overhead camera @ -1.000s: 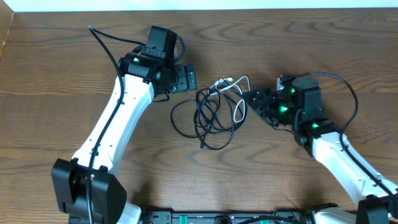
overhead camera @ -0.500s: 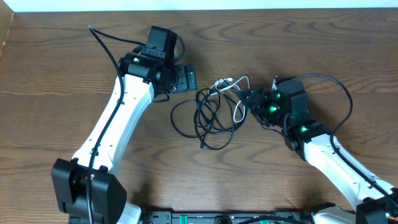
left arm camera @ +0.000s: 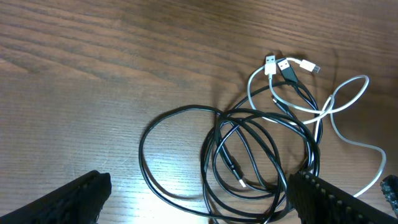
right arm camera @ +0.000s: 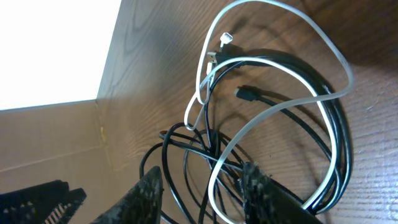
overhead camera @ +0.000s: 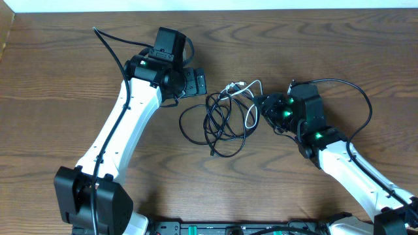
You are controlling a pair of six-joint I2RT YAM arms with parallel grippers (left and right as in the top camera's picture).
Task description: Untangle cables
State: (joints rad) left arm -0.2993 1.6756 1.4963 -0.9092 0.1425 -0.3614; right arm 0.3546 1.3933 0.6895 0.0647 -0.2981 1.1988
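The cables lie tangled at mid-table. The long black cable [overhead camera: 225, 127] is coiled in several loops, and the shorter white cable [overhead camera: 251, 112] crosses its right side, with plug ends [overhead camera: 235, 85] at the top. My left gripper [overhead camera: 196, 82] is open just left of and above the tangle. In the left wrist view the black loops [left arm camera: 142, 158] lie between its fingers [left arm camera: 81, 199]. My right gripper [overhead camera: 260, 106] is partly open at the tangle's right edge. In the right wrist view [right arm camera: 202, 199] its jaws straddle the white cable [right arm camera: 214, 177] and black strands [right arm camera: 336, 130] while closing.
The wooden table [overhead camera: 65, 78] carries only the cables. The thick black arm cables loop beside each wrist [overhead camera: 362, 104]. A white wall edge runs along the far side [overhead camera: 209, 5].
My right gripper has moved left to the tangle's right edge, then settled. The left arm and the cables have not visibly moved.
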